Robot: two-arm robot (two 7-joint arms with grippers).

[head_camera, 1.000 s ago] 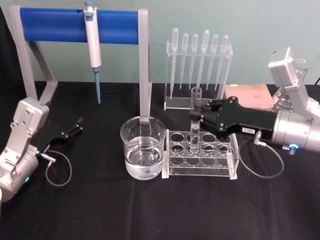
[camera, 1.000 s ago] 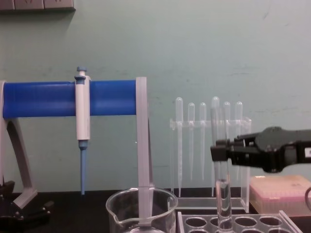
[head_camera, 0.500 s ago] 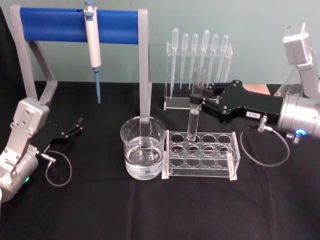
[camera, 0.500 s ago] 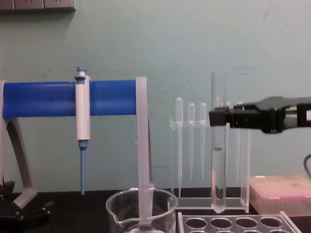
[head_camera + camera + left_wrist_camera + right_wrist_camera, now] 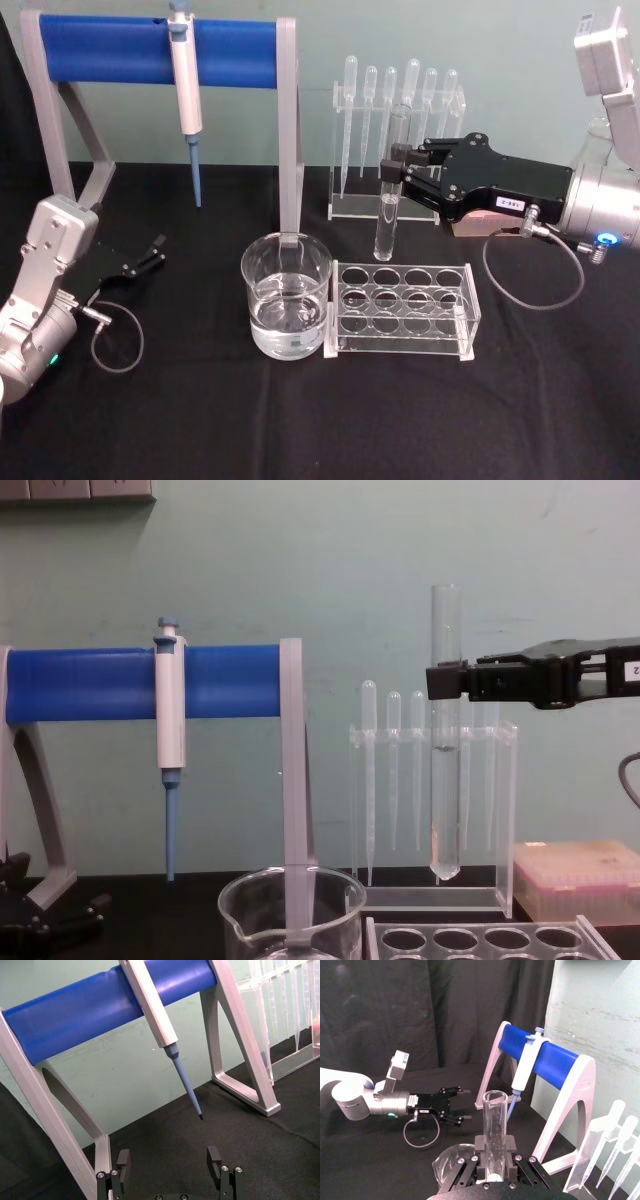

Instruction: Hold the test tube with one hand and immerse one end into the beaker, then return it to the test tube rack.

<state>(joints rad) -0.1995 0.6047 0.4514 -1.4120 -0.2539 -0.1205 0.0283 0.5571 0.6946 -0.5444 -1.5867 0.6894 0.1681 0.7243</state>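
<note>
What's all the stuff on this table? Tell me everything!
test tube rack: 1, clear, table middle
test tube: 1, clear, held upright above the test tube rack
beaker: 1, clear, liquid inside, left of the test tube rack
pipettes: 6, see-through, at the back
stand: 1, blue and grey, back left
pipettor: 1, white and blue, hanging on the stand
pink box: 1, back right
table: 1, black
left gripper: black, fingers open, resting at left
right gripper: black, fingers shut on the test tube
</note>
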